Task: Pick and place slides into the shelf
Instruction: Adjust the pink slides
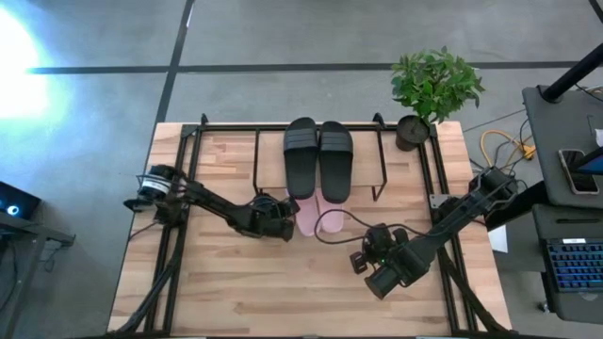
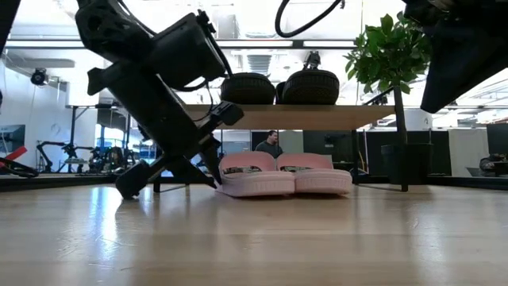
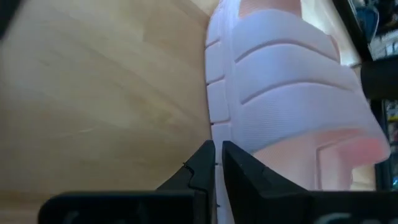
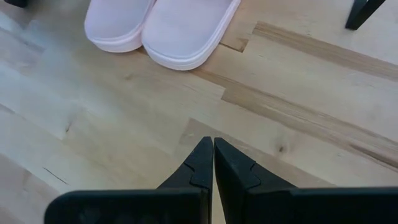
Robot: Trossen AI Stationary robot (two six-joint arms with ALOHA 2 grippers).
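Pale pink slides under the shelf, black slides on top, both pincers low over the light wood table.

The black pair (image 1: 318, 158) lies side by side on the shelf (image 2: 302, 117) board; the pink pair (image 2: 284, 175) sits on the table (image 1: 236, 292) beneath it, heels poking out. The left pincer (image 1: 285, 226) is clenched empty, its tips against the outer edge of the nearer pink slide (image 3: 292, 93). The right pincer (image 1: 361, 261) is clenched empty, well apart from the slides. A potted plant (image 1: 433, 89) stands at the table's far corner; a person (image 2: 271, 145) shows in the room beyond, under ceiling lights.
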